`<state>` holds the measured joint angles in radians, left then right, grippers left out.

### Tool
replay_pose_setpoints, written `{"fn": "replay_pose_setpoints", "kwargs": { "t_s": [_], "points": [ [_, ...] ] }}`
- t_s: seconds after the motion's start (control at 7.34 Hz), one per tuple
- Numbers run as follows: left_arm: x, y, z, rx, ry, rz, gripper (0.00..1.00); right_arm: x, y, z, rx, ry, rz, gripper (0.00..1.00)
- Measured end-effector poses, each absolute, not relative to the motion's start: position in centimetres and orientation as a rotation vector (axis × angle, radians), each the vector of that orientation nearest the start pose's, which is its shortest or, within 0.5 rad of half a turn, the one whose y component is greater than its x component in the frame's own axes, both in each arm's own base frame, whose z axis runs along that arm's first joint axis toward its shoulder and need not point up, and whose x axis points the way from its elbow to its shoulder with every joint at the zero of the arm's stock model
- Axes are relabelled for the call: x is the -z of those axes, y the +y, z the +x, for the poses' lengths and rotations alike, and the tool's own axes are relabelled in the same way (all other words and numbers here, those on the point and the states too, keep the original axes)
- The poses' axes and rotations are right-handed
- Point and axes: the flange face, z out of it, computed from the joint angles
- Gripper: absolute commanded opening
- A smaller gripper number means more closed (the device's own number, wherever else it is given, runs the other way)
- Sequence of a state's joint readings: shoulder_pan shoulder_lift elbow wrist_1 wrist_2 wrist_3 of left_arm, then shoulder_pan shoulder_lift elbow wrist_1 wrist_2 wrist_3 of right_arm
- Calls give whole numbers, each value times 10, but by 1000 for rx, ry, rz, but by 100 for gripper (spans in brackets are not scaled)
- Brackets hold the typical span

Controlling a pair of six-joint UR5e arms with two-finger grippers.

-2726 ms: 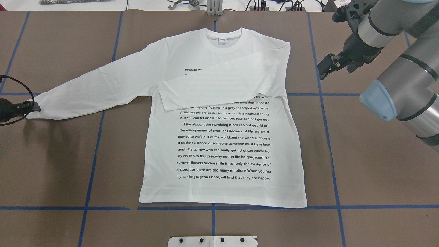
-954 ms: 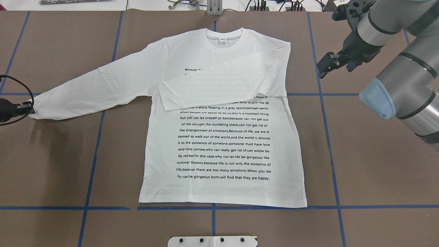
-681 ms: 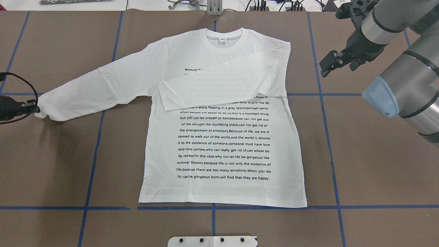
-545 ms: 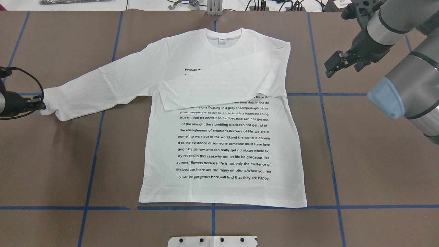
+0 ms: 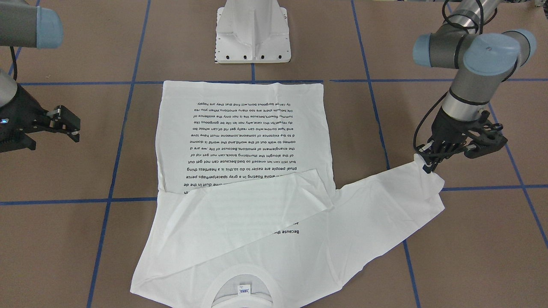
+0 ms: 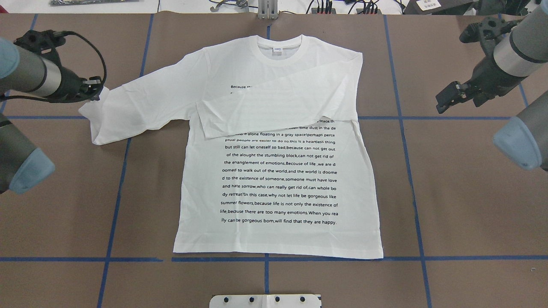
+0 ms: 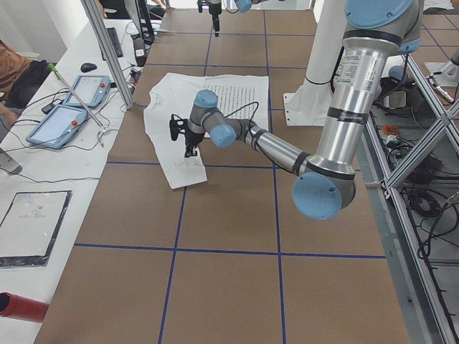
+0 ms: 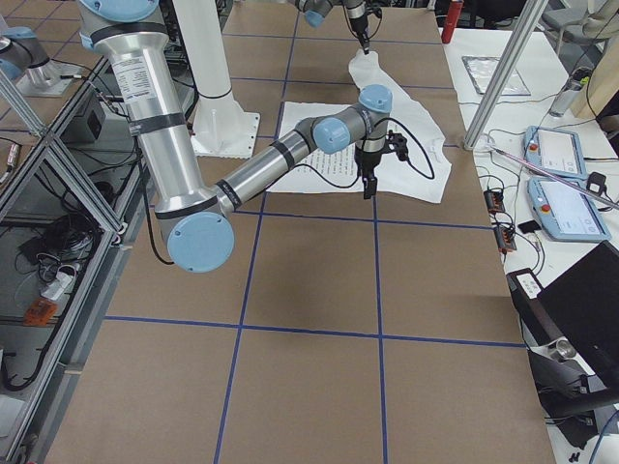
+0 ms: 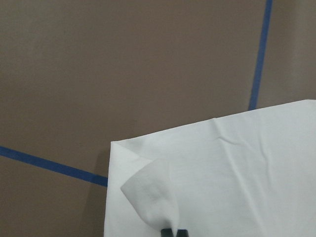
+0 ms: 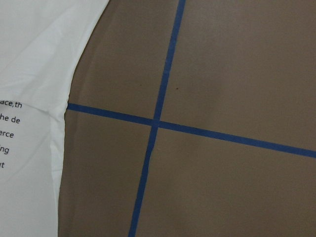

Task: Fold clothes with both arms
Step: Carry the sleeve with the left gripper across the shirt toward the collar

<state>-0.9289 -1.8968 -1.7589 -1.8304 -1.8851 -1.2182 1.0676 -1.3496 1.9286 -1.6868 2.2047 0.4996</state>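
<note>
Nearest the white pedestal base (image 6: pixel 265 300), the hem of the white T-shirt (image 6: pixel 278 184) is laid flat and square along a blue tape line (image 6: pixel 77 259) on the brown table (image 6: pixel 471 214). The print side is turned up, so the body can serve as a steady base for the folds. Further out, the sleeve on the robot's right (image 6: pixel 274 115) is seen folded across the chest, over the black text. The other sleeve (image 6: pixel 141 107) is held by its cuff, still stretched out from the shoulder and raised off the table, presumably so that it can be carried across the chest as well. The left gripper (image 6: pixel 97 87) is clamped on that cuff, with only cloth pinched between its closed jaws. The right gripper (image 6: pixel 443 102) is kept well apart from the shirt, over bare table; its jaws appear parted and nothing is held. Farthest away, the collar (image 6: pixel 280 60) is left lying flat.
</note>
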Motion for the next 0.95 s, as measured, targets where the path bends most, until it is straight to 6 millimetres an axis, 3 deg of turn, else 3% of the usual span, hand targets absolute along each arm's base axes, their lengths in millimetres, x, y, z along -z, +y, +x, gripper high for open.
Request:
{"fn": "replay_pose_setpoints", "kwargs": {
  "t_s": [0.27,0.55,0.82,0.95],
  "points": [
    [-282,-577,306,437,791,199,0,-414,-495,-173,123,-742,79,100],
    [-200,-585,322,476,890,154,0,-429,-487,-151,103,-731,78,100],
    [-102,-607,350,535,1035,71,0,-434,-486,-143,96,-726,77,100],
    [-62,-616,361,560,1081,23,0,-435,-487,-143,94,-726,77,100]
  ]
}}
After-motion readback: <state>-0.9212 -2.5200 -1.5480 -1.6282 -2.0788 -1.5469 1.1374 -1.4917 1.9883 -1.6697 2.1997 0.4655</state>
